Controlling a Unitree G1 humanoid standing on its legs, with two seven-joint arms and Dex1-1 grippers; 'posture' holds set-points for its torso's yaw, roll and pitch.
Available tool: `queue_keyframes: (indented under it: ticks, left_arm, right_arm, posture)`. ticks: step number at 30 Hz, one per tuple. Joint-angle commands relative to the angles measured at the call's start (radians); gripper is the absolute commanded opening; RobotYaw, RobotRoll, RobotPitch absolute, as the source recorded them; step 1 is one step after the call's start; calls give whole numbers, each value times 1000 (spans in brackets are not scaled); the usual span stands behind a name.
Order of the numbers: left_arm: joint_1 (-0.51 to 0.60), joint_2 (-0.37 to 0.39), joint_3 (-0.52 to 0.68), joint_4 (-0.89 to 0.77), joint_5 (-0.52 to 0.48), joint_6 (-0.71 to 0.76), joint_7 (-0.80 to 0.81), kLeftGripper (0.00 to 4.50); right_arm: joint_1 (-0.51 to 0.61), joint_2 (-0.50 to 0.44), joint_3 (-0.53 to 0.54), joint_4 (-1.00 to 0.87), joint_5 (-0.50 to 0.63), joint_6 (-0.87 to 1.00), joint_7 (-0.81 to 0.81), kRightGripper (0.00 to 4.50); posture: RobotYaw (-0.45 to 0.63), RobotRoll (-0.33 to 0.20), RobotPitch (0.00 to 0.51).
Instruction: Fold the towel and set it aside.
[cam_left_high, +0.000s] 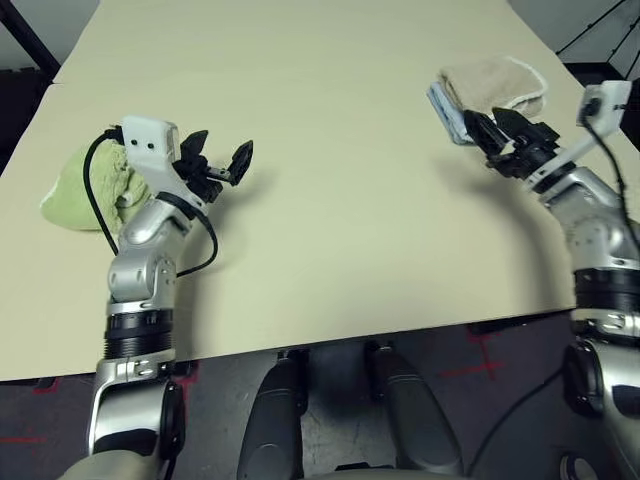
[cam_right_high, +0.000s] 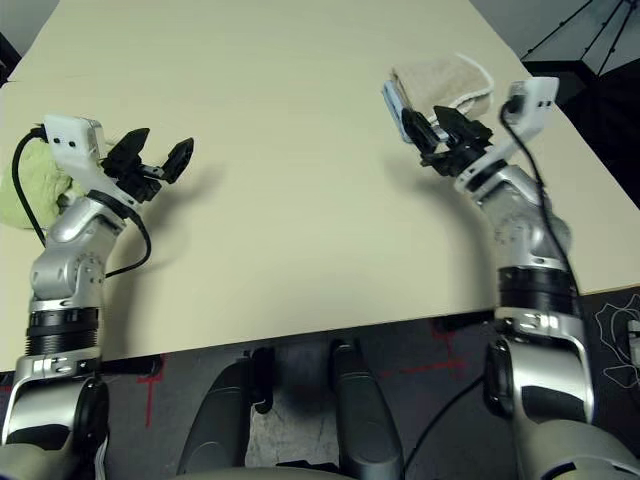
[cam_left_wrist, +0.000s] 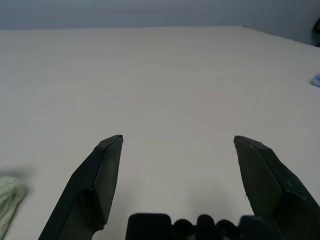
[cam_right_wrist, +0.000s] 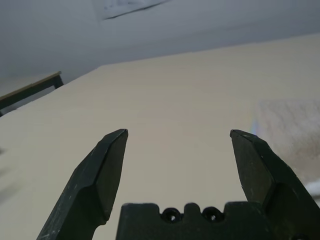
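Lying folded towel (cam_left_high: 495, 84) beside right end effector (cam_left_high: 497, 126).

You've got the right gripper (cam_right_wrist: 178, 134) wide open and empty over the bare table (cam_right_wrist: 175, 90), with the beige towel (cam_right_wrist: 290, 127) at its 3 o'clock.

A pale green cloth (cam_left_high: 85, 188) lies crumpled at the left edge of the beige tabletop (cam_left_high: 330, 200), in the left middle of the frame. A folded light blue cloth (cam_left_high: 447, 110) sits at the upper right. Below the tabletop's near edge, dark floor (cam_left_high: 490, 360) carries red tape marks.
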Motion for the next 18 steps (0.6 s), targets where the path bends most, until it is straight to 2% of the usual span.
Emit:
queue_keyframes:
  ticks: [1,9,15,18]
  left_arm:
    - [-19,-16,19,86,36,-72,65,4500]
    - [-64,-31,28,235,110,-219,215,4500]
    - [-100,-14,31,362,152,-316,282,4500]
    - [-121,8,20,446,206,-368,339,4500]
  right_arm:
    - [-64,38,0,189,-75,-180,-54,4455]
    - [-168,83,6,473,-189,-341,-205,4455]
    - [-202,75,-9,562,-220,-352,-251,4455]
    - [-212,70,-14,586,-235,-343,-302,4455]
  posture:
    - [18,0,185]
    - [16,0,194]
    - [26,0,199]
    - [28,0,194]
